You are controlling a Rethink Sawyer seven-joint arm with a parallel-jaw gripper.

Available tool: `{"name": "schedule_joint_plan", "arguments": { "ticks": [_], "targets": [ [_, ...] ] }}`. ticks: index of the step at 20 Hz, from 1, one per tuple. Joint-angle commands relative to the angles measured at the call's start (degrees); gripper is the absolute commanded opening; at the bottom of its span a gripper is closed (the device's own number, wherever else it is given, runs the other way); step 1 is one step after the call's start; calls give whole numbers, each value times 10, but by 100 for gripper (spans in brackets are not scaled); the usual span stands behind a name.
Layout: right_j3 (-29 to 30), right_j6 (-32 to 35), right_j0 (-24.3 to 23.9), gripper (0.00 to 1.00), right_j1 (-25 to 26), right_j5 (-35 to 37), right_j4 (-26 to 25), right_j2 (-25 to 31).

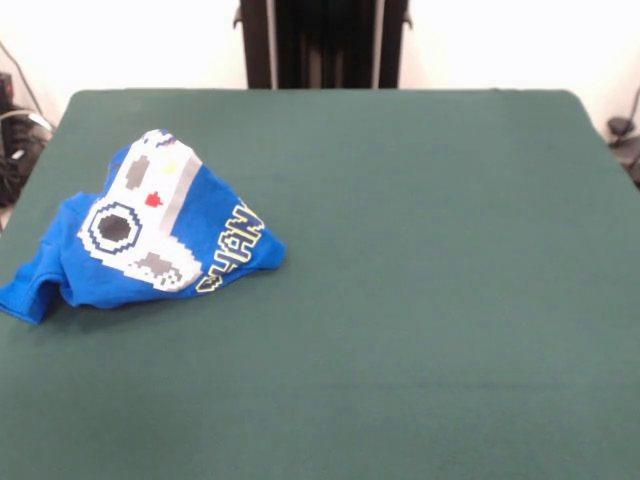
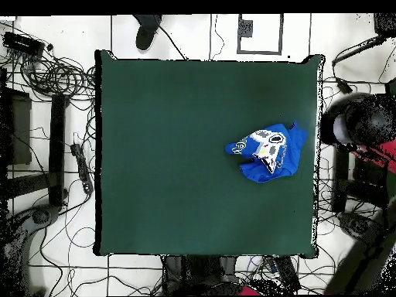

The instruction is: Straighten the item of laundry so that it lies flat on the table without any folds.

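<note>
Lying crumpled at the left of the front view, the blue T-shirt (image 1: pixel 150 235) is bunching into a peaked heap, its white-grey controller print folding over the top and a sleeve trailing toward the desk's left edge; in the overhead view it is sitting at the right of the frame (image 2: pixel 268 150), near the desk's edge; the green desk (image 1: pixel 420 300) is spreading wide around it; the claw is out of the front view, and I cannot tell its state. Straightening is not yet starting, I judge; the next move is calling for gripping an outer hem and drawing it outward.
</note>
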Motion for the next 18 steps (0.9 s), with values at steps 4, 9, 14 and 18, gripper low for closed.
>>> {"name": "schedule_joint_plan", "arguments": {
  "ticks": [4,9,14,18],
  "targets": [
    [94,-63,-15,0,-13,4,-20,81],
    [99,5,9,0,-10,16,-11,75],
    [86,81,42,0,-1,53,4,54],
    [73,122,62,0,5,86,18,39]
  ]
}}
